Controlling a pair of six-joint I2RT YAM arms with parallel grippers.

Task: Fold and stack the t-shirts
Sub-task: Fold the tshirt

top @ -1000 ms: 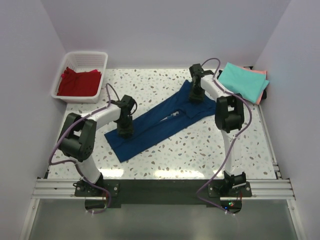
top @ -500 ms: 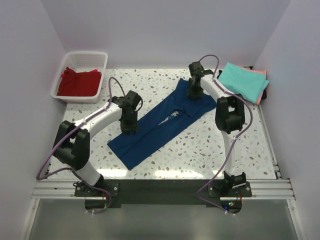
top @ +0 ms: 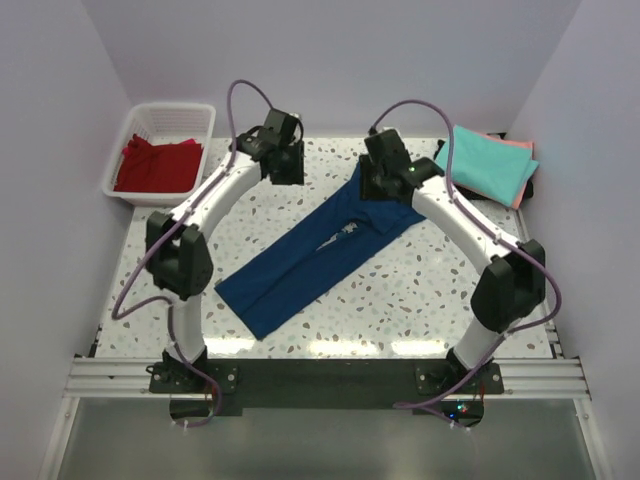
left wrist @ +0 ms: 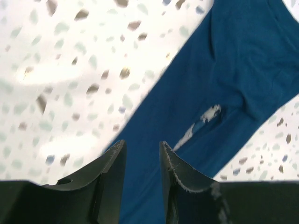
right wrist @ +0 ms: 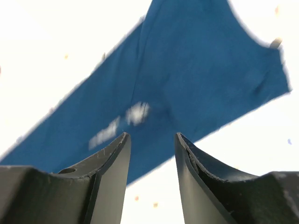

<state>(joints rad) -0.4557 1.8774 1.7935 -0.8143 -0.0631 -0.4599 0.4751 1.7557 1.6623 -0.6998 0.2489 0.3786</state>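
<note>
progress: navy t-shirt (top: 318, 245) lies mid-table (top: 420, 300) as a long narrow strip, running diagonally from near left to far right. sides are folded in; a sliver of pale print (left wrist: 202, 122) shows at the seam. judged partly folded: crosswise folds not yet done, not yet stacked.
teal t-shirt (top: 485, 165) sits folded at the far right corner on top of the salmon-pink t-shirt (top: 522, 149); this looks like the stack.
tools: left gripper (top: 284, 165) hangs over bare table beside the strip's far end, jaws a narrow gap apart, nothing between. right gripper (top: 378, 180) hangs over the strip's far end, jaws parted slightly wider, also empty.
containers: white basket (top: 170, 108) at far left corner holds the red t-shirt (top: 155, 165), loosely bunched; judged left to fold.
</note>
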